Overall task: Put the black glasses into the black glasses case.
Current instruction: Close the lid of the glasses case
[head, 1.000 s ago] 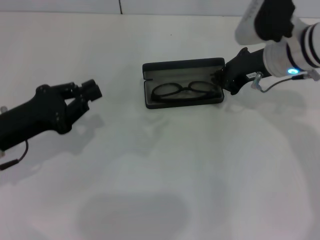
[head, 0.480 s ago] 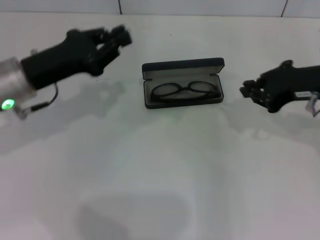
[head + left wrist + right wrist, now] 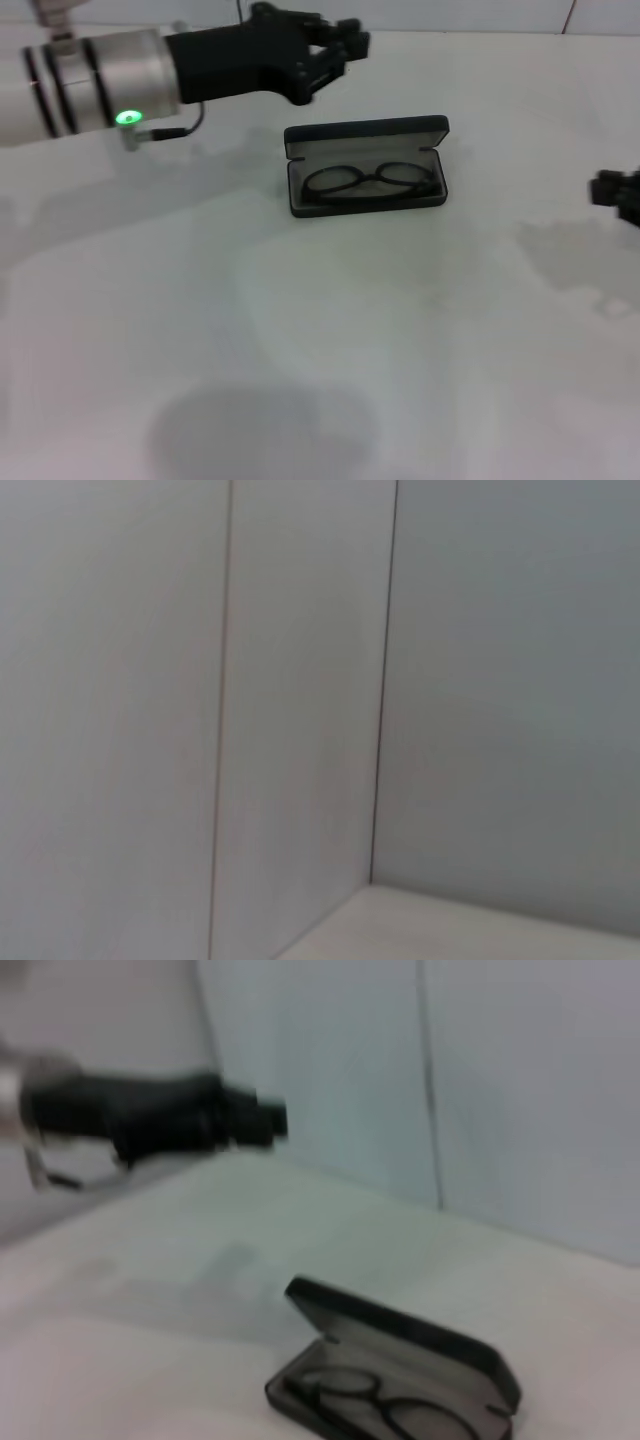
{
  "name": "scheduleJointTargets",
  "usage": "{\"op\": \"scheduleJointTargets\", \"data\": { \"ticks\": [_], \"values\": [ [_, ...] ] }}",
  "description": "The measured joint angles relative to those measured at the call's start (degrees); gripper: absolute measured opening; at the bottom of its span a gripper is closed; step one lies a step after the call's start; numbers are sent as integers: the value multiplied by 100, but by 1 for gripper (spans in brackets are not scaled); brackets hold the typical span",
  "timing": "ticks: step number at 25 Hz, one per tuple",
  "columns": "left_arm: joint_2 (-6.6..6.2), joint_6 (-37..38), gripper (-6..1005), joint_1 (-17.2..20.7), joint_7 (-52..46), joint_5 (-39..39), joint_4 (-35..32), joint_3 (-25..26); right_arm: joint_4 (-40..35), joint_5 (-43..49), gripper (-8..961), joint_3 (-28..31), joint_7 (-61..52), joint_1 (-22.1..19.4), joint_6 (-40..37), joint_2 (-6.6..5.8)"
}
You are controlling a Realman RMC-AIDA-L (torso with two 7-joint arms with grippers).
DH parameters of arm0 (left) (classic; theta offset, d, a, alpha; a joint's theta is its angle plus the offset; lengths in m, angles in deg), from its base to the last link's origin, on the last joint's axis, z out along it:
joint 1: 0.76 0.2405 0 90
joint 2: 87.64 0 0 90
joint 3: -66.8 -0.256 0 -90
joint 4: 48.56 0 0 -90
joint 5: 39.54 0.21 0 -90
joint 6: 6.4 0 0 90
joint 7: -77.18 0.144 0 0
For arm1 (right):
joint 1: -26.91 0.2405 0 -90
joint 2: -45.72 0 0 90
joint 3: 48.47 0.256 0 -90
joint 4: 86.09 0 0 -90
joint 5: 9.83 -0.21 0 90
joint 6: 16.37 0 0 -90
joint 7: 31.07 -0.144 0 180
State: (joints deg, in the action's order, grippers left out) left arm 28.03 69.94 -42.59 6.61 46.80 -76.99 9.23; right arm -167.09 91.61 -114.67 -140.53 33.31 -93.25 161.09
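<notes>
The black glasses case (image 3: pixel 366 134) lies open in the middle of the table, its lid standing up at the far side. The black glasses (image 3: pixel 370 181) lie folded inside on the light grey lining. My left gripper (image 3: pixel 350 45) hovers above the table behind the case and a little to its left, apart from it. My right gripper (image 3: pixel 618 193) is at the far right edge of the head view, well clear of the case. The right wrist view shows the case (image 3: pixel 402 1334), the glasses (image 3: pixel 365 1400) in it and the left gripper (image 3: pixel 270 1120) beyond.
The white table (image 3: pixel 320 330) stretches around the case with nothing else on it. A pale panelled wall (image 3: pixel 300 680) runs along the table's far edge, close behind the left gripper.
The left arm has swung from the table's left side up and across to behind the case. The right arm has drawn back from the case's right end to the right edge.
</notes>
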Motion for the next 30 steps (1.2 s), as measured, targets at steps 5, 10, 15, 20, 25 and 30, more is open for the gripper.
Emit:
{"op": "scheduleJointTargets", "data": {
  "ticks": [5, 10, 15, 20, 25, 30],
  "values": [
    [252, -746, 185, -341, -43, 488, -5, -7, 558, -249, 96, 836, 318, -45, -518, 2],
    [388, -1349, 192, -575, -162, 959, 71, -66, 1063, -263, 96, 1211, 547, 111, -632, 2],
    [379, -1688, 193, -708, -379, 1013, 183, -411, 1363, -266, 96, 1254, 767, 298, -642, -1],
    [388, -2000, 195, -718, -481, 1052, 218, -729, 1552, -268, 96, 1259, 848, 404, -616, -4],
    [397, -2291, 196, -732, -532, 1056, 260, -977, 1715, -270, 96, 1264, 925, 459, -608, -6],
    [417, -2471, 197, -745, -545, 1054, 363, -1065, 1798, -278, 96, 1267, 950, 468, -625, -6]
  ]
}}
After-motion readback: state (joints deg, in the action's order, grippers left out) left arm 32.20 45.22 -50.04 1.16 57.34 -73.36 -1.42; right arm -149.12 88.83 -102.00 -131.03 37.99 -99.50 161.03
